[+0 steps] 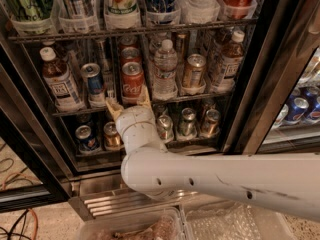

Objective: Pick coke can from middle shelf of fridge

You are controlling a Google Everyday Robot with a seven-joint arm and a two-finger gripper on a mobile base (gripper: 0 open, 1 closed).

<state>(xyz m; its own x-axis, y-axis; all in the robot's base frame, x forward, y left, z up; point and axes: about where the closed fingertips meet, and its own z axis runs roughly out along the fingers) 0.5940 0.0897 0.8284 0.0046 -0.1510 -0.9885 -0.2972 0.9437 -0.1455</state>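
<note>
The red coke can point(132, 81) with white script stands at the front of the middle shelf point(195, 97) of the open fridge point(260, 79). A second red can point(130, 55) stands behind it. My gripper point(129, 103) is just below and in front of the coke can. Its two tan fingertips point(113, 108) are spread apart, one at each lower side of the can. The can still rests on the rack.
On the same shelf stand a blue can point(94, 80), a water bottle point(165, 70), a gold-tan can point(194, 70) and tea bottles point(59, 81). The lower rack holds short cans point(186, 122). The top rack holds large bottles point(120, 4). A second door is at right point(300, 109).
</note>
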